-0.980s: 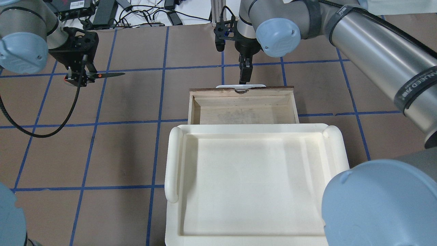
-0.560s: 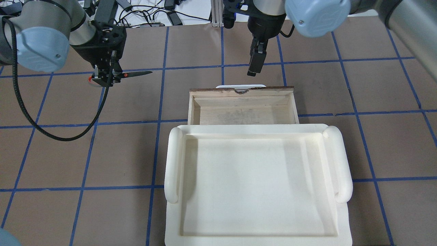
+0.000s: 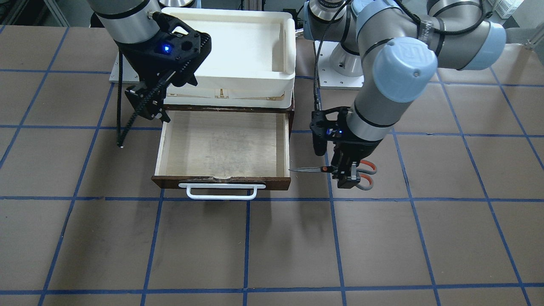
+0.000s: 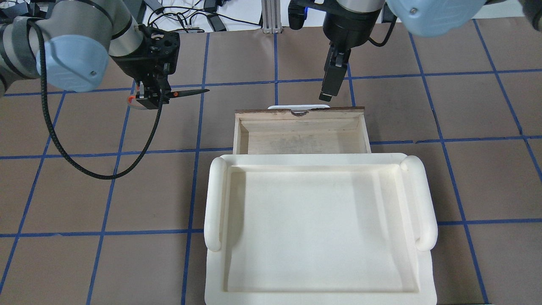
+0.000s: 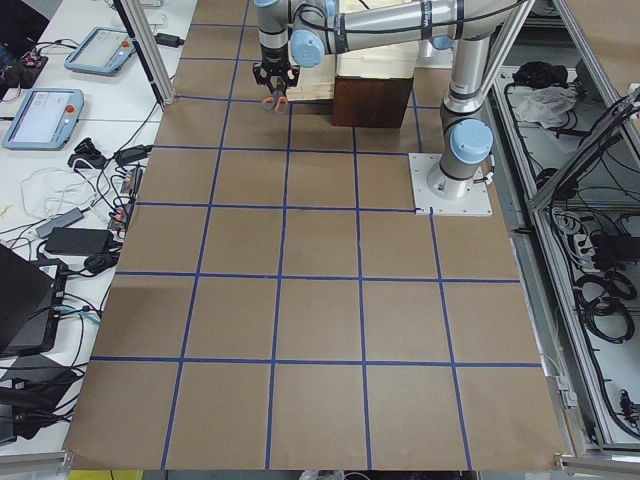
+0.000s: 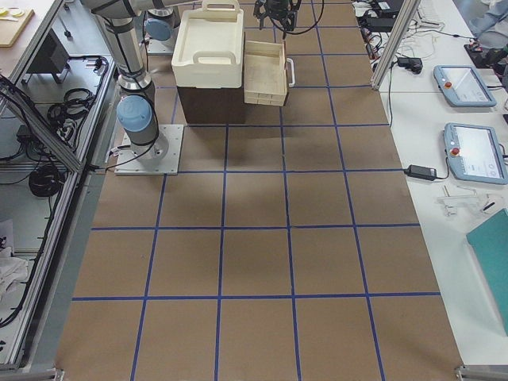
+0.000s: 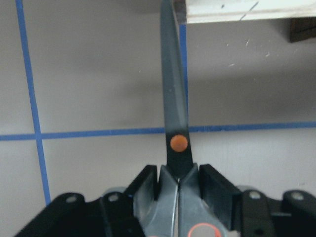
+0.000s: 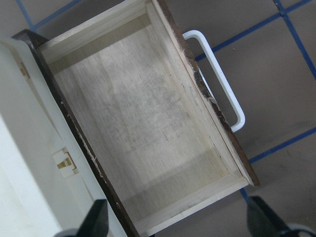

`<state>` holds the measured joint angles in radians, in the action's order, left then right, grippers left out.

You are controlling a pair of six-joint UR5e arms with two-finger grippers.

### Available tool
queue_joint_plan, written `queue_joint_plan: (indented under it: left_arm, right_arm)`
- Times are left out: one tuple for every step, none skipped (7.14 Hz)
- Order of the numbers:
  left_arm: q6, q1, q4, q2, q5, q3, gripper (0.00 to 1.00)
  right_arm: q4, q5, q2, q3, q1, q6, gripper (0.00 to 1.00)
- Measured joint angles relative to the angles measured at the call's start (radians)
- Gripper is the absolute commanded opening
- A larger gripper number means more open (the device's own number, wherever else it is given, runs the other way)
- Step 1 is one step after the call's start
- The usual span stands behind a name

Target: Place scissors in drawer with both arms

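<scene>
Drawer (image 3: pixel 223 142) stands open on the bench (image 3: pixel 382 238). Right fingers (image 8: pixel 96 222) apart, hanging above it. Left fingers (image 7: pixel 215 185) clamped on the scissors (image 3: pixel 323 169) just behind the pivot, airborne beside the drawer's side wall, blade tips toward it. We'd carry them level over the wall, lower flat, then release.

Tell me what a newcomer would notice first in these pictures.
The open drawer, bare plywood inside, juts from under a white box at mid-table. Beside its front corner the left gripper holds the scissors level, blades pointing toward the drawer. The right gripper hangs open above the drawer's opposite side.
</scene>
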<state>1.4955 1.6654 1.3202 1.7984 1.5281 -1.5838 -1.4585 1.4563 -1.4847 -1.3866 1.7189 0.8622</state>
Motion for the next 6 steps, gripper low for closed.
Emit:
queue_joint_plan:
  left_arm:
    - [-0.069,0.066,0.000,0.002,0.000,0.000,0.00]
    - [-0.117,0.128,0.000,0.005,0.000,-0.002,0.00]
    - [-0.140,0.180,0.000,0.010,0.000,-0.004,0.00]
    - [-0.150,0.225,-0.002,0.017,-0.001,-0.006,0.00]
    - [-0.155,0.261,-0.006,0.023,-0.003,-0.009,0.00]
    - [-0.158,0.285,-0.012,0.027,-0.007,-0.009,0.00]
  right_arm:
    - [-0.018,0.041,-0.019,-0.007,-0.012,-0.129,1.00]
    - [-0.035,0.097,-0.034,-0.013,-0.031,-0.233,1.00]
    - [-0.044,0.134,-0.045,-0.020,-0.059,-0.304,1.00]
    - [-0.049,0.145,-0.052,-0.026,-0.086,-0.349,1.00]
    - [-0.051,0.148,-0.061,-0.034,-0.099,-0.398,1.00]
    - [-0.053,0.149,-0.072,-0.046,-0.105,-0.457,1.00]
